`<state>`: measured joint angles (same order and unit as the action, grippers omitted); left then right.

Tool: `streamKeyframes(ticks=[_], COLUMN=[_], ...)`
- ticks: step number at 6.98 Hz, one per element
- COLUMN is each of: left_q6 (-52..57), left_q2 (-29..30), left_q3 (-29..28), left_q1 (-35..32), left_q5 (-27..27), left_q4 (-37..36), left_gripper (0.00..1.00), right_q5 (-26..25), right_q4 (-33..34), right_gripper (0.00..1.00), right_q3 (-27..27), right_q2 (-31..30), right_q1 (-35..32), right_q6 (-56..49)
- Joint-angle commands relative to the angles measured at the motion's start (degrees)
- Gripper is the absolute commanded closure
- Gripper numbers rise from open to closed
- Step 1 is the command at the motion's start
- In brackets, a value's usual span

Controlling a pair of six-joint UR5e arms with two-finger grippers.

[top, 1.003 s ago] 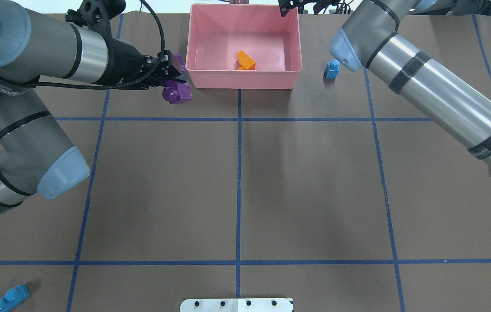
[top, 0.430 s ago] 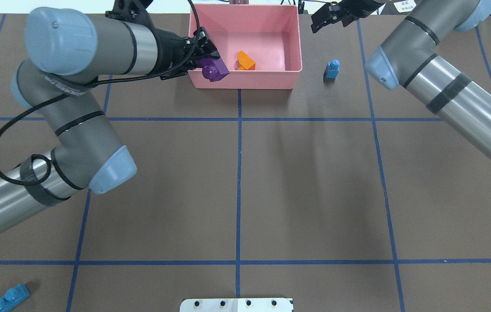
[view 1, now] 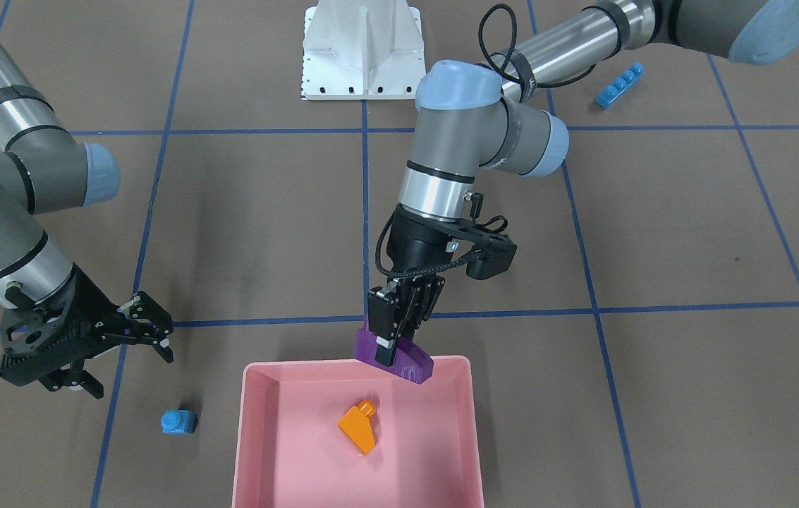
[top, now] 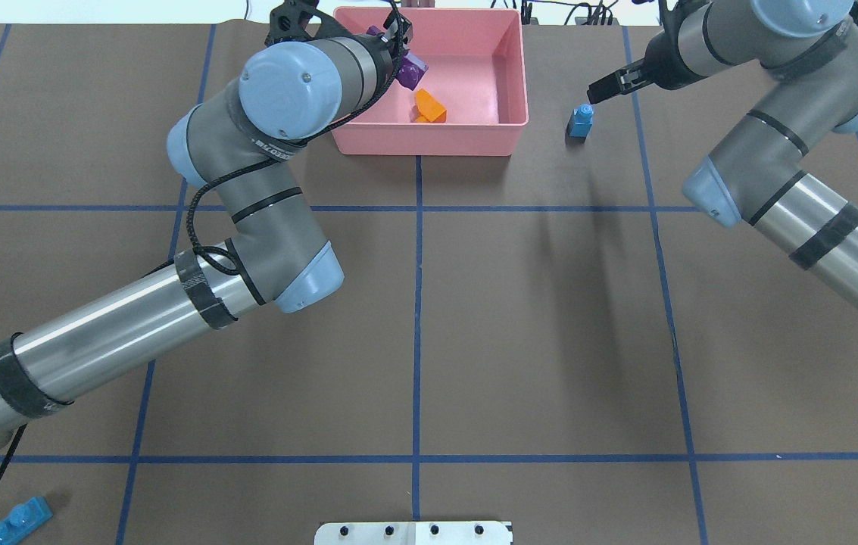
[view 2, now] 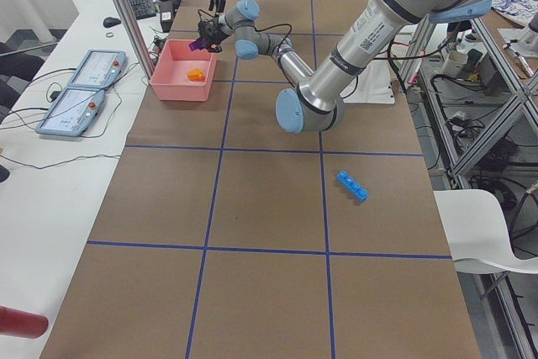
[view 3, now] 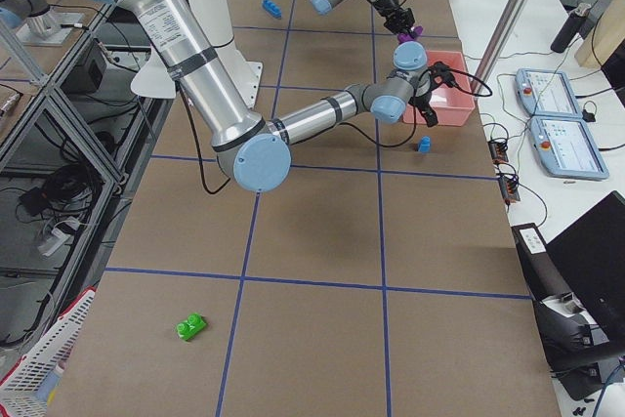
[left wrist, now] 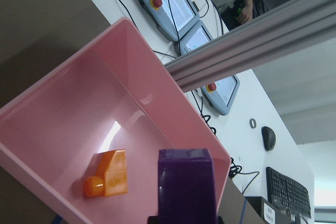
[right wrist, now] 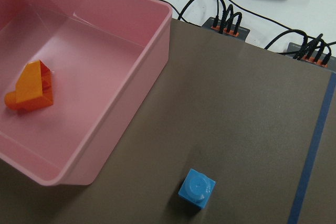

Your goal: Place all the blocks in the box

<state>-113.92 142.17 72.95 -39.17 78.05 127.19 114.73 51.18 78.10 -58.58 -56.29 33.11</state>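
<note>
My left gripper (view 1: 388, 331) is shut on the long purple block (view 1: 399, 361) and holds it over the near-left part of the pink box (view 1: 249, 437); the block also shows in the overhead view (top: 410, 72) and the left wrist view (left wrist: 186, 184). An orange block (view 1: 359, 427) lies inside the box (top: 429, 144). My right gripper (view 1: 132, 370) is open and empty, above and just right of the small light-blue cube (top: 580, 121) (right wrist: 197, 188), which stands on the table right of the box.
The long light-blue bar (top: 12, 522) lies at the near left corner of the table. A green block (view 3: 190, 326) lies far off on the right end. The white metal base (top: 413, 532) is at the near edge.
My left arm has carried the purple block from beside the box's left wall over and down into the box's space. My right gripper has swung from the box's far right corner toward the blue cube.
</note>
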Motion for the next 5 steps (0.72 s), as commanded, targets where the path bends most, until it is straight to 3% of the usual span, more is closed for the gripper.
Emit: streamKeyframes(ticks=[1,3,5], left_q6=[-0.7,-4.7,-4.1], left_q2=[2.3,8.5,9.3], left_q3=[-5.5,-13.7,-15.1], left_q1=[-0.2,-1.7,-2.2], left_q5=[-2.6,-2.6,-2.5], left_q4=[-1.7,-6.2,-6.4], left_gripper=[1.0,1.0,1.0], right_q5=[-3.1,-3.1,-4.6], right_q4=[-0.6,-0.6,-0.6], right_gripper=[0.0,0.0,0.0], right_q3=[-0.9,-3.9,-7.8], right_q2=[-1.4,-0.6,1.9], right_q1=[1.4,2.1,3.0], right_q6=[-0.1,0.1,0.3])
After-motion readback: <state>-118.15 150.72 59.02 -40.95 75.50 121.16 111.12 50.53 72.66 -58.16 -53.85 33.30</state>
